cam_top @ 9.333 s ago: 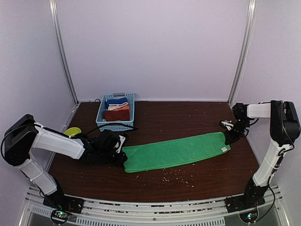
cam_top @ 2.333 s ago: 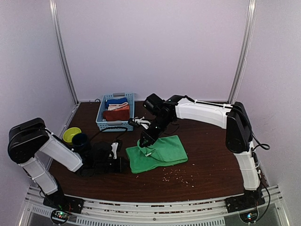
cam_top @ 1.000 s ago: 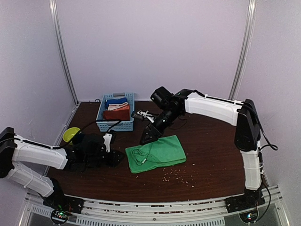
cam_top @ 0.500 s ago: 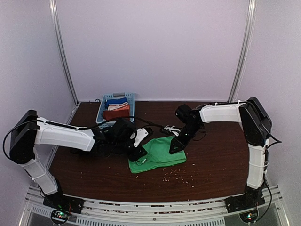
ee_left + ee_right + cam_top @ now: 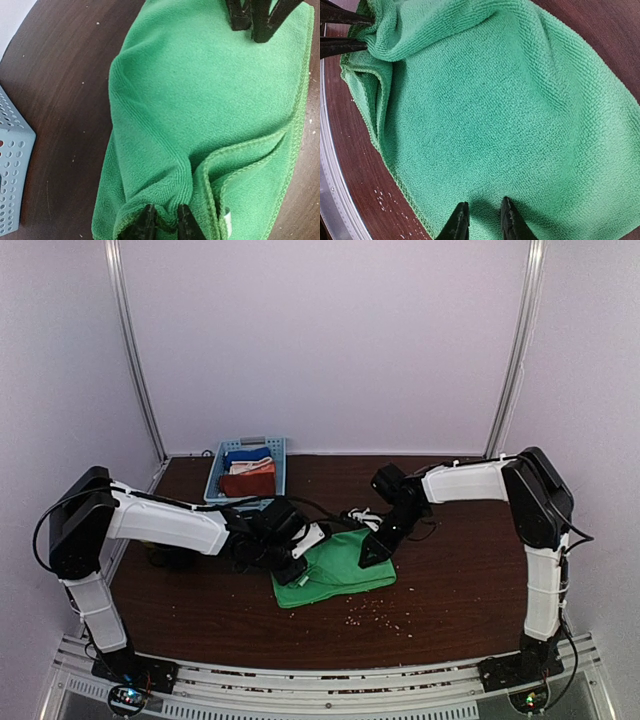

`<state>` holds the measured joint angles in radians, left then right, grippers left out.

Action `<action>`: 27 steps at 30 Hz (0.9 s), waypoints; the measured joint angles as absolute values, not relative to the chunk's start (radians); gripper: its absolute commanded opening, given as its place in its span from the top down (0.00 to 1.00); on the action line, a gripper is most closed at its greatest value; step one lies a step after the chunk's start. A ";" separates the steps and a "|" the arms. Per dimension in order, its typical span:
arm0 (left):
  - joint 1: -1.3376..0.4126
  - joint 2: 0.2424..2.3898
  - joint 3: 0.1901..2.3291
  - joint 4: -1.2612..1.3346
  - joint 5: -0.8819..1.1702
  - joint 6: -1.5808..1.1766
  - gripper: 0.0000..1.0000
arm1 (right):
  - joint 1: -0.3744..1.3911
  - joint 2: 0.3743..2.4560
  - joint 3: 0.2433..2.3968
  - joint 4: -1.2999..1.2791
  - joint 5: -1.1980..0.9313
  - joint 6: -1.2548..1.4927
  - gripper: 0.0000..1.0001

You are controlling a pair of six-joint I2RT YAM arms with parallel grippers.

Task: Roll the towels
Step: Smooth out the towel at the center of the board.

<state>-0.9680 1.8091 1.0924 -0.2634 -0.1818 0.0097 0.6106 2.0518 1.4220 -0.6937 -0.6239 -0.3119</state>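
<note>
Green towel point(image 5: 340, 570) bunched on brown table point(image 5: 460, 590), left hand point(image 5: 165, 226) clenched on left edge, right hand point(image 5: 482, 220) resting on right side.

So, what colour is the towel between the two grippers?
Bright green; the towel shows best in the right wrist view.

green towel point(image 5: 200, 100), left end effector point(image 5: 165, 223) pinching fold

Lilac walls point(image 5: 320, 340), dark wood table point(image 5: 450, 600)
</note>
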 measured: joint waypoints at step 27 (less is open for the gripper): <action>-0.813 1.620 1.002 -0.288 -0.144 -0.159 0.79 | 0.596 2.057 1.414 -0.683 -0.636 -0.315 0.77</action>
<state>-0.8135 1.6203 1.0016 -0.2878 -0.1440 -0.1593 0.5957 2.0567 1.4136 -0.6834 -0.6357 -0.3153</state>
